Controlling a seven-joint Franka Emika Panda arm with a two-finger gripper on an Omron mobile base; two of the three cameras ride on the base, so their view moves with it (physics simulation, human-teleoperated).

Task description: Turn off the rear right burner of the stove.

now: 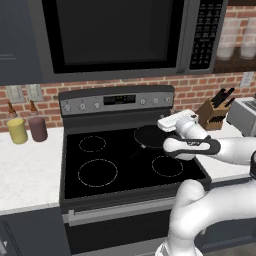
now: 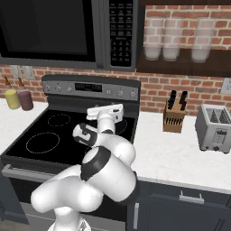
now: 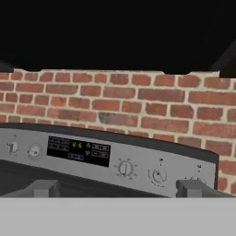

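The stove (image 1: 125,162) (image 2: 67,135) is a black glass-top range with a grey back panel (image 1: 117,102) (image 2: 90,88) (image 3: 138,159) carrying small knobs and a display (image 3: 78,150). The rear right burner (image 1: 149,135) holds a dark pan, partly covered by my arm. My gripper (image 1: 167,121) (image 2: 104,109) (image 3: 117,189) hovers above that rear right zone, pointing at the back panel. Its fingertips (image 3: 44,188) stand far apart, open, with nothing between them. Straight ahead in the hand view are the right-hand knobs (image 3: 125,168), a short gap away and untouched.
A big dark microwave (image 1: 115,35) (image 2: 45,27) hangs low above the stove. A knife block (image 1: 212,112) (image 2: 173,115) and a toaster (image 2: 214,128) stand on the right counter. A yellow squeeze bottle and a maroon squeeze bottle stand on the left counter.
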